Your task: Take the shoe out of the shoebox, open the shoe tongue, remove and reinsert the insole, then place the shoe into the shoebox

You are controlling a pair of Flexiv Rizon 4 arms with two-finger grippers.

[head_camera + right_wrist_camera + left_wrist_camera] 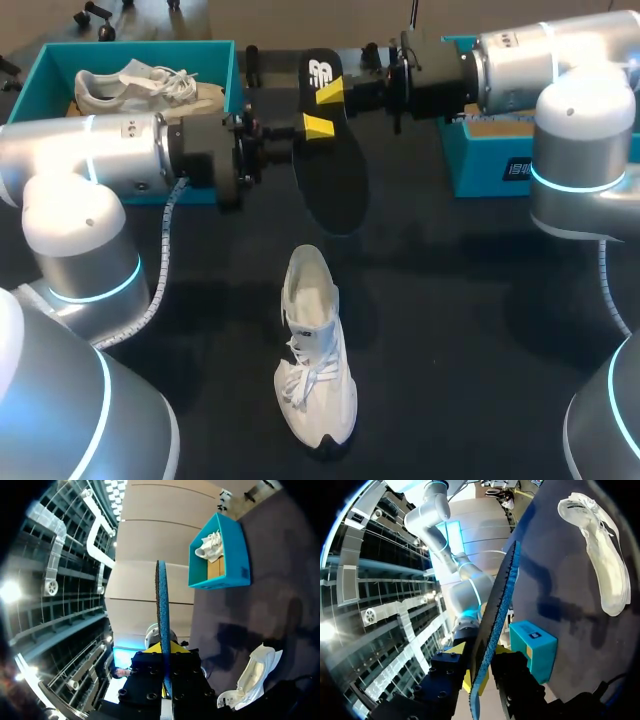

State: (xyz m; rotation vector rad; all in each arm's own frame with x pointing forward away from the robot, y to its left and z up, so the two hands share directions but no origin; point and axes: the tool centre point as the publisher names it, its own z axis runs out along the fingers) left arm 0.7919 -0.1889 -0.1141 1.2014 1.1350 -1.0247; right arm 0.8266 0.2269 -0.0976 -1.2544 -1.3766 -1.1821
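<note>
Above the worktop's far middle you have the insole (330,170) out of the shoe and held in the air. The left gripper (318,127) and right gripper (330,92) both look clamped across its faces. Your shoe (315,350) lies near the front edge, mouth open. Reinserting the insole and returning the shoe to the shoebox (45,70) remain.

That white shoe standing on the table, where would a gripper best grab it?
Probably the heel rim, from above: the shoe stands upright on its sole, opening facing up, so one finger can go inside and one outside that thin wall.
</note>
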